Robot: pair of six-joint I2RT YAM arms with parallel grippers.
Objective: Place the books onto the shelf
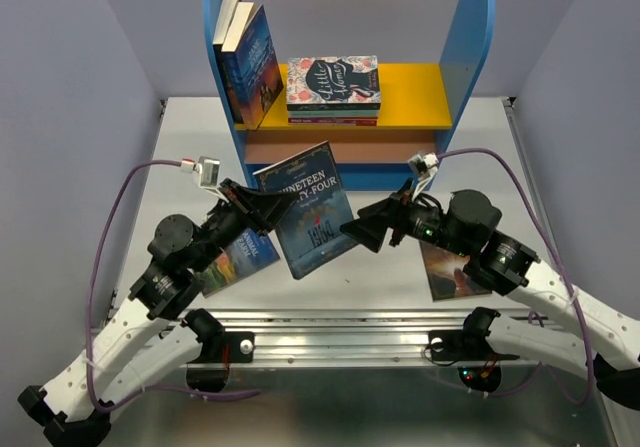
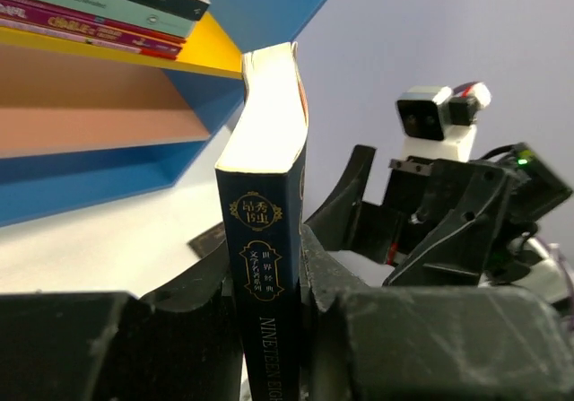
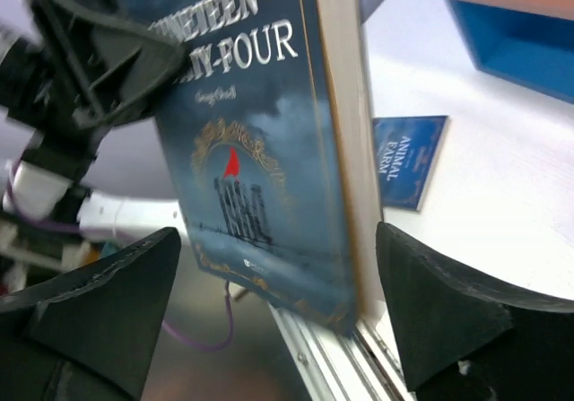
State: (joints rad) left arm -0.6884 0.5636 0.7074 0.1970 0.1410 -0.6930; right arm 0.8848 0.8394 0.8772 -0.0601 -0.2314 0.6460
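While the left gripper (image 1: 266,210) pinches 1984 (image 1: 312,212) tight by its spine edge, at nine o'clock of the cover, the book hangs tilted above the table (image 1: 400,137) with its front face up. To my eye that's a hand-over grip, clamped on one side so the other side is free.

Down at seven o'clock of it, Animal Farm (image 1: 240,260) lies flat on the table under the left arm, not yet shelved.

Over at three o'clock, the right gripper (image 1: 365,229) has its jaws spread wide, one on each side of 1984's page edge. The right wrist view shows a gap on both sides, so it brackets the book and carries none of it. At five o'clock a third book (image 1: 448,272) lies flat, partly under the right arm.

The shelf (image 1: 478,57) stands at twelve o'clock. Upright books (image 1: 250,62) lean on its left panel, and a flat stack (image 1: 333,87) sits mid-board. The open board right of the stack looks like the likely slot.

Now the poses. The left arm folds its elbow out toward eight o'clock and reaches inward. The right arm mirrors it from four o'clock. The two wrists point at each other across the book, high over the table.
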